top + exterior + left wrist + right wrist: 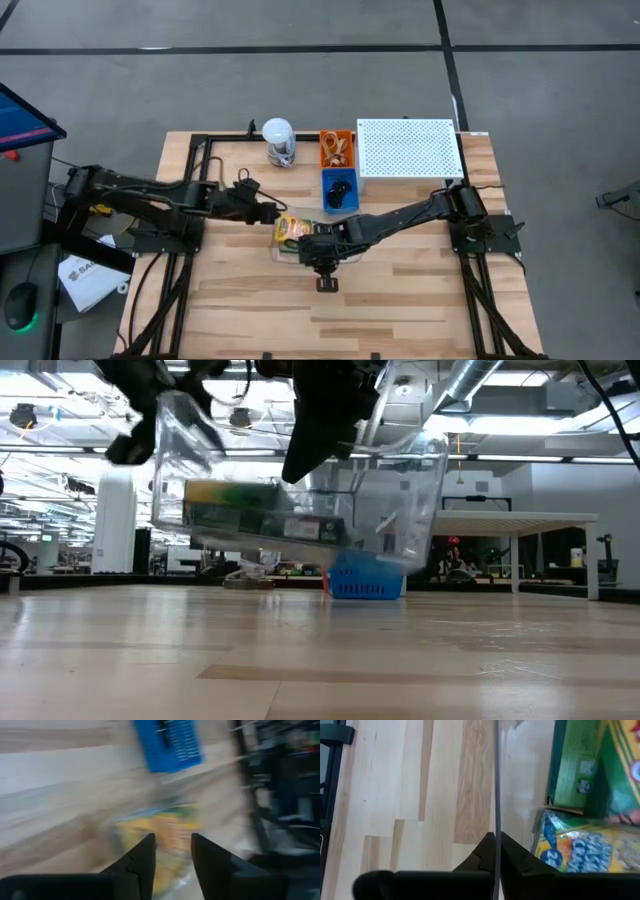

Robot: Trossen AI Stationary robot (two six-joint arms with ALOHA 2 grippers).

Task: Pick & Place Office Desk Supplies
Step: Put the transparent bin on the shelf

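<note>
A clear plastic bin (400, 500) hangs tilted above the table with two yellow-and-green crayon boxes (250, 510) lying on its bottom. They also show in the high view (293, 228) and in the right wrist view (585, 765). My right gripper (495, 845) is shut on the bin's wall. My left gripper (172, 855) is open at the bin's left side (272, 213), above a crayon box (165, 832). I cannot tell whether it touches the bin. Black clips fill a blue basket (340, 190) and tan rubber bands an orange basket (337, 148). My right gripper pinches the clear bin's thin side wall (496, 795) at its rim between the two fingers, one inside the bin and one outside. The fingers come from above, slanting down. The bin is lifted clear of the table and tilts, with its right end lower in the low view.
The white-lidded jar (279, 142) stands at the far side beside the orange basket. The white perforated shelf (408, 148) is to their right. The blue basket (365, 575) sits behind the lifted bin. The small black thing (327, 284) nearer the front edge in the high view is the tip of my right gripper.
</note>
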